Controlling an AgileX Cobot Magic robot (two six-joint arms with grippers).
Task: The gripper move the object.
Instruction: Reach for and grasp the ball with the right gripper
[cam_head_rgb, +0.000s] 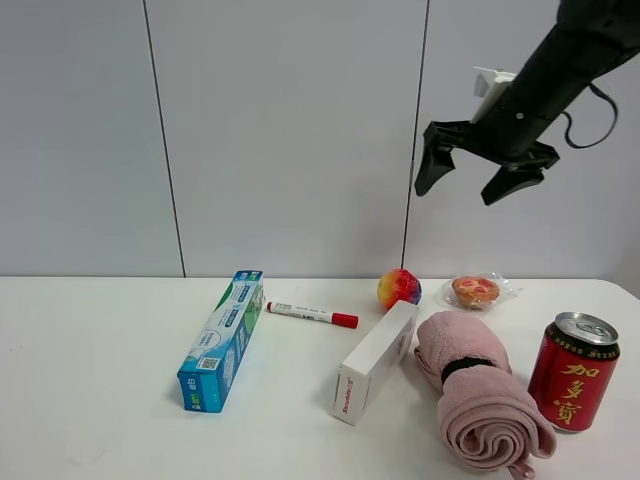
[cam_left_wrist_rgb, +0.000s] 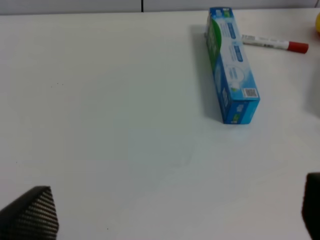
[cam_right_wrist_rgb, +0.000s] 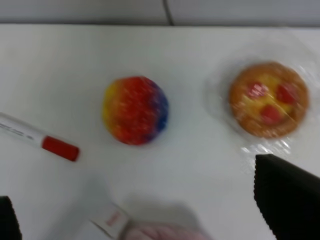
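Seen from above, my right jaws hang spread wide, high over the ball (cam_head_rgb: 399, 288), which sits on the surface (cam_head_rgb: 100, 330) between marker (cam_head_rgb: 312, 315) and pastry (cam_head_rgb: 476, 291). The left wrist shows my left jaws apart, holding nothing. The right wrist shows the ball beneath me. I judge this the approach: next I should descend, centred.

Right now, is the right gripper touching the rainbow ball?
No, the right gripper hangs open high above the rainbow ball, which rests on the table.

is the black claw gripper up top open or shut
Open: the black claw gripper has its fingers spread wide apart, holding nothing.
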